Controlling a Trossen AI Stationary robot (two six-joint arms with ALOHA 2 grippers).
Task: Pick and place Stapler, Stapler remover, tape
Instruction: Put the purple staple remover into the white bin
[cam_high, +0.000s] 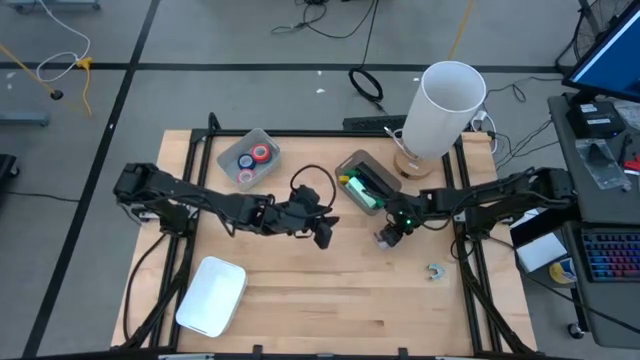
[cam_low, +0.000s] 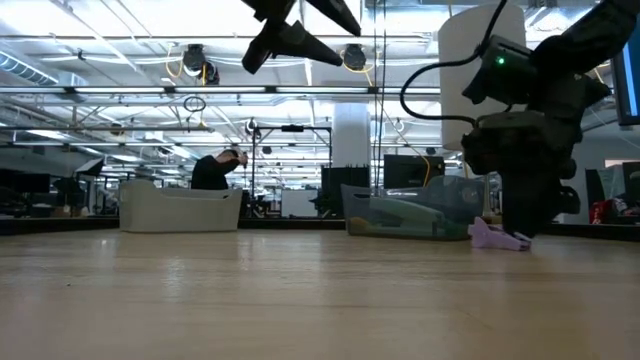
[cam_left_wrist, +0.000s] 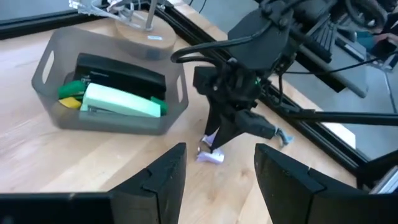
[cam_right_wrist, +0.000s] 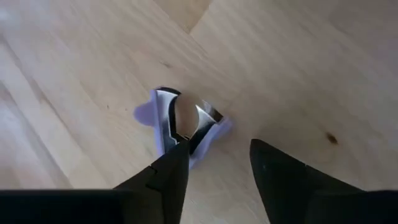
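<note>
Wooden bench (cam_high: 330, 290) planks carry the whole workspace; a white cylinder (cam_high: 445, 108) stands at the far right corner and a white lid-like tray (cam_high: 212, 295) lies near the near left corner.

**Task objects.** Tape rolls (cam_high: 254, 158) lie in a clear bin (cam_high: 232, 146) towards the far left corner. A green stapler (cam_left_wrist: 118, 102) and a black stapler (cam_left_wrist: 121, 70) lie together in a grey bin (cam_left_wrist: 112, 121) at the far centre. A pale purple staple remover (cam_right_wrist: 180, 124) lies on the bare bench just in front of that grey bin, towards the right edge. A second small metal item (cam_high: 434, 271) lies nearer the near right corner; its type cannot be determined.

**Right gripper.** The right gripper (cam_right_wrist: 214, 180) is lowered over the staple remover. Its fingers stand apart. One fingertip (cam_right_wrist: 168, 171) overlaps the remover's edge; the other is on bare wood beside it. The remover rests on the bench and is not clamped.

**Left gripper.** The left gripper (cam_left_wrist: 214, 177) hovers above the bench centre, fingers parted and empty, facing the right arm.

**Step in hand.** Judged from the layout, the remover pick is under way.

**Next move.** The fingers appear offset from the remover. A shift to bracket its body seems required before closing, followed by a lift and a transfer, probably to the grey bin. Risk: closing on one wing may push the remover aside.
</note>
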